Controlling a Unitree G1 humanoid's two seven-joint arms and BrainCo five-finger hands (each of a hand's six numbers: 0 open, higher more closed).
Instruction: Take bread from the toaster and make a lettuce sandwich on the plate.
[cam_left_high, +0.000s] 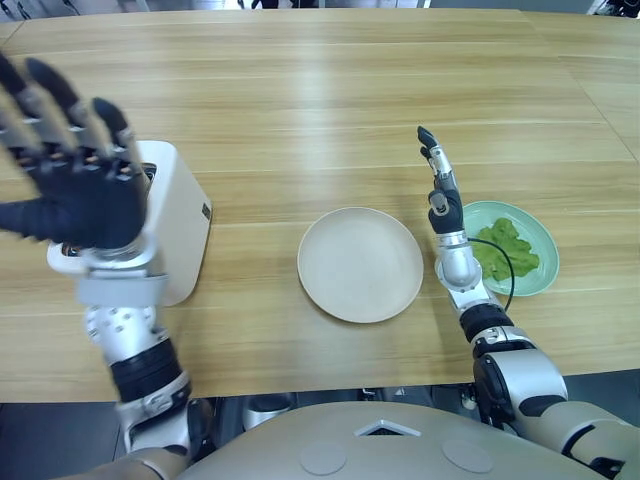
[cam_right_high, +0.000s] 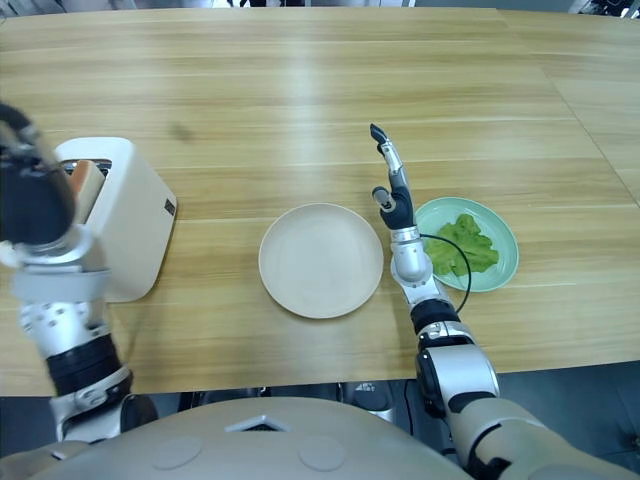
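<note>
on the wooden table (cam_left_high: 300, 90), toaster (cam_left_high: 175, 225), plate (cam_left_high: 360, 264)

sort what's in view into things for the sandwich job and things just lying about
For the job: toaster, bread in its slot, plate, lettuce on a green dish.
Lying about: only the table they sit on.

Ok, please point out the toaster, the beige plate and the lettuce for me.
toaster (cam_right_high: 140, 238), right eye view, front side wall.
beige plate (cam_left_high: 360, 265), left eye view, bare middle.
lettuce (cam_left_high: 515, 245), left eye view, middle of the leaves.
</note>
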